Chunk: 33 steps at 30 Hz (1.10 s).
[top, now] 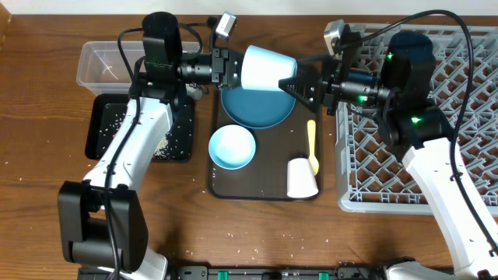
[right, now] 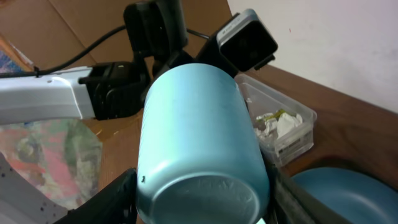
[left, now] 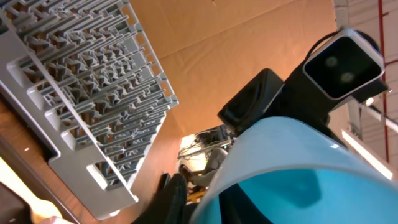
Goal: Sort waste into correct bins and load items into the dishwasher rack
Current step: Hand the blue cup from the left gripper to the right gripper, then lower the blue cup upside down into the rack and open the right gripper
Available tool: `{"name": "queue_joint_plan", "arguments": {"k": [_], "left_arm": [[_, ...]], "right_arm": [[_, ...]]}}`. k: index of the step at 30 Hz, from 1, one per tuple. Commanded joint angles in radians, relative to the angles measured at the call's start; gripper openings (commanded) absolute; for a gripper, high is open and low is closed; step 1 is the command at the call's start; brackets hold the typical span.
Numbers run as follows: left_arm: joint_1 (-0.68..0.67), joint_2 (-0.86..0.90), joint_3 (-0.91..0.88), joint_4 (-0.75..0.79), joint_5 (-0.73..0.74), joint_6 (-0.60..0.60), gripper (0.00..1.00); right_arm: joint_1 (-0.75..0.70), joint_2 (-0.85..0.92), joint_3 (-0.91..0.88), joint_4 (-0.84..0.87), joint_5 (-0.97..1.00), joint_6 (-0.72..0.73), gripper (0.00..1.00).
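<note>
Filling the right wrist view, the smooth light blue cup is lying on its side in the air, its closed base pointing toward the right gripper and its open mouth facing the left gripper. Black fingers of the right gripper are pressing against both sides of the cup near its base, so this tool is grasping it. The left gripper is meeting the cup's rim from the opposite end. It is opening there, and its wrist view is showing the cup's blue inside and dark fingers. Directly beneath both grippers the dark blue round plate is sitting on the flat brown serving tray. Lower on that tray, the white bowl with pale blue inside is resting on the left gripper's side, while the yellow spoon and the tipped-over pale pink cup are lying on the right gripper's side. Behind the right gripper, under its arm, the large grey plastic rack of upright pegs is standing. Behind the left gripper the clear plastic rectangular tub is holding crumpled white paper scraps with yellow-green bits. A white sticker on the tub's wall is carrying dark print too small to read. Under the left arm the shallow black rectangular tray is holding loose white rice.
</note>
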Motion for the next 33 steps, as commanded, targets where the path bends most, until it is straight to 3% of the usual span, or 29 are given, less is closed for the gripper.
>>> {"name": "queue_joint_plan", "arguments": {"k": [1, 14, 18, 24, 33], "left_arm": [[-0.002, -0.011, 0.016, 0.006, -0.001, 0.002, 0.25], [-0.002, -0.011, 0.016, 0.006, -0.001, 0.016, 0.3], [-0.002, -0.011, 0.016, 0.005, -0.002, 0.025, 0.3], [-0.002, -0.008, 0.014, 0.005, -0.003, 0.086, 0.3], [-0.002, -0.002, -0.002, 0.002, -0.005, 0.225, 0.3]], "right_arm": [[-0.003, 0.006, 0.003, 0.011, -0.011, -0.001, 0.44], [-0.163, 0.002, 0.003, 0.024, -0.1, 0.044, 0.43], [-0.246, -0.006, 0.003, -0.009, -0.057, 0.085, 0.5], [-0.356, -0.04, 0.01, -0.184, 0.173, 0.068, 0.45], [-0.392, -0.131, 0.134, -0.626, 0.698, 0.001, 0.38]]}}
